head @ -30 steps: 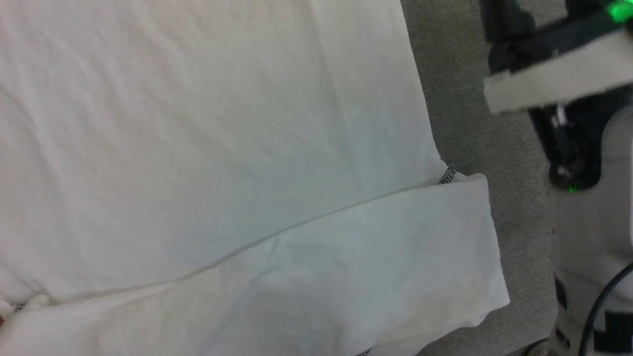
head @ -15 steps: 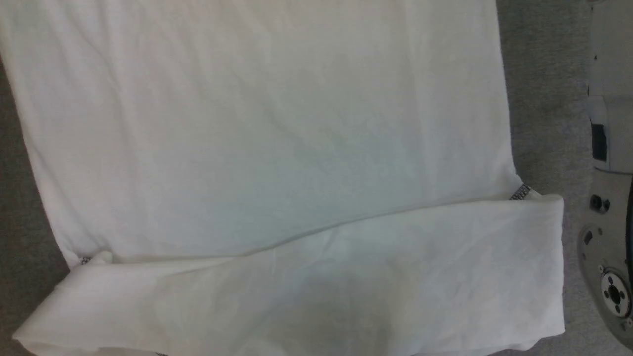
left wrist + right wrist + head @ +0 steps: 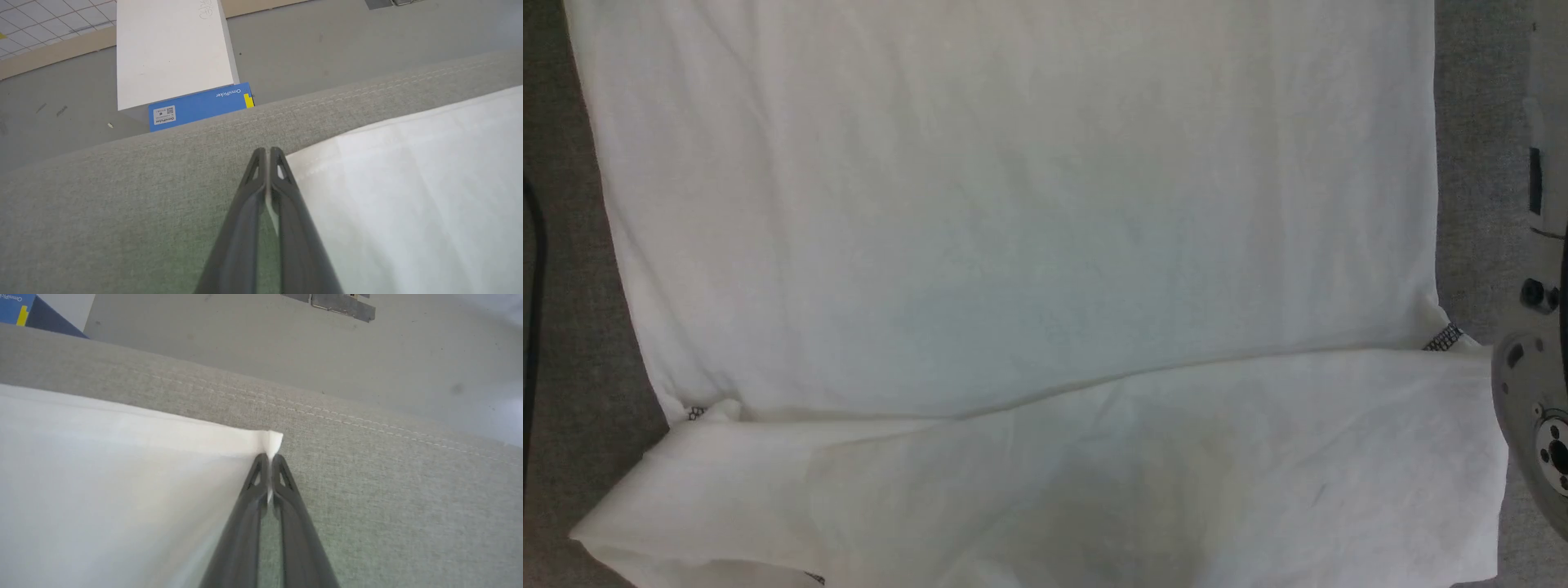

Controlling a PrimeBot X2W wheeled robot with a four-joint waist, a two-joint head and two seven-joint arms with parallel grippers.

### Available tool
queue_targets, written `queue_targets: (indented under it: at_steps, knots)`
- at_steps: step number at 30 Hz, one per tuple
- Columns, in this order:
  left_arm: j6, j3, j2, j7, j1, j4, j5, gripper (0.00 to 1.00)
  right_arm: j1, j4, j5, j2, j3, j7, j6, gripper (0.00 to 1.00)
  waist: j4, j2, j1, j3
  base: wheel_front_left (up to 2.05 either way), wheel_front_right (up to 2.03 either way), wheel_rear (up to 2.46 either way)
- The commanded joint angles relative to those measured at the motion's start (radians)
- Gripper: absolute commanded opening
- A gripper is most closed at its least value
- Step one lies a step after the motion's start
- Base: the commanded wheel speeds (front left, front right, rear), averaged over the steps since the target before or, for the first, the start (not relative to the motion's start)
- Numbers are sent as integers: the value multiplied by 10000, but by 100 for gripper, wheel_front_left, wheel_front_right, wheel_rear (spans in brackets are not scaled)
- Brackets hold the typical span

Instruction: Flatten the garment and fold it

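Observation:
The garment [image 3: 1013, 245] is a large white shirt lying spread flat on a grey fabric surface [image 3: 572, 327], with its sleeves folded across the near part. Grey-black stitching [image 3: 1444, 337] shows at the shoulder seams. In the left wrist view my left gripper [image 3: 267, 153] is shut at a corner of the garment [image 3: 408, 183], and a thin white strip of cloth shows between its fingers. In the right wrist view my right gripper [image 3: 269, 457] is shut on another corner of the garment [image 3: 102, 477], whose white tip pokes out beyond the fingertips.
The grey surface [image 3: 122, 204] has a stitched edge, with bare floor [image 3: 327, 41] beyond it. A white box with a blue end [image 3: 200, 107] stands on the floor past that edge. My pale right arm [image 3: 1535, 408] runs along the head view's right side. A dark cable [image 3: 533, 286] shows at its left.
The head camera has swung, so the garment now shows from its left edge to its right edge. The right arm's dark wrist part has left the upper right. My right gripper has shut.

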Motion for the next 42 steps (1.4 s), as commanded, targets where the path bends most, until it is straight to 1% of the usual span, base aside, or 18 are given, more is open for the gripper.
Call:
queue_targets:
  at_steps: [1,3,6,9,12,15,18,21,24,27,31,34,37,42]
  knots:
    - [-34,39,97,-318,-299,24,172,0,165,-133,-152,-55,-58,-205,-15,0,-32,0,0,26,0,0,0]
    - [0,117,117,-905,-439,109,361,0,173,-436,-120,-55,-96,-701,-15,0,-64,0,0,47,0,0,0]
    - [2,159,176,-2012,-691,352,774,0,137,-787,-198,-55,-207,-1723,-15,0,-112,0,0,41,0,0,0]
    - [6,158,169,-3171,-934,640,1146,0,111,-901,-183,-55,-360,-2637,-15,0,-132,0,0,-19,0,0,0]
    - [-98,100,100,-4219,-1060,976,1339,0,164,-898,-16,-55,-350,-3454,-15,0,-123,0,0,-170,0,0,0]
    - [-121,122,55,-5245,-1063,1223,1482,0,357,-1022,173,-55,-159,-4374,-15,0,-112,0,0,-403,0,0,0]
    - [-198,111,-48,-6151,-585,1453,1436,0,960,-1203,553,-55,250,-5391,-15,0,-73,0,0,-856,0,0,0]
    - [-283,68,-70,-6830,274,1466,1362,0,1884,-1567,1040,-143,682,-6180,-15,0,6,0,0,-1462,0,0,0]
    - [-278,63,-134,-7513,1597,1062,1196,0,3221,-2327,1581,-510,1384,-7038,-15,0,119,0,0,-2294,0,0,0]
    - [-126,59,-134,-8012,3056,484,1127,0,4789,-3310,2008,-1007,1860,-7749,-15,0,272,0,0,-3191,0,0,0]
    - [116,72,-189,-8341,5161,-368,856,0,6998,-4605,2499,-1533,2104,-8338,-15,0,471,0,0,-4336,0,0,0]
    - [280,78,-213,-8282,6725,-992,547,0,8615,-5356,2767,-1817,1864,-8331,-15,0,658,0,0,-5047,0,0,0]
    - [463,49,-189,-8030,8310,-1593,232,0,10237,-6062,3006,-1945,1429,-7994,-15,0,848,0,0,-5630,0,0,0]
    - [585,24,-237,-7800,10326,-2249,-388,0,12422,-7095,2963,-1887,503,-7216,-15,0,1114,0,0,-6208,0,0,0]
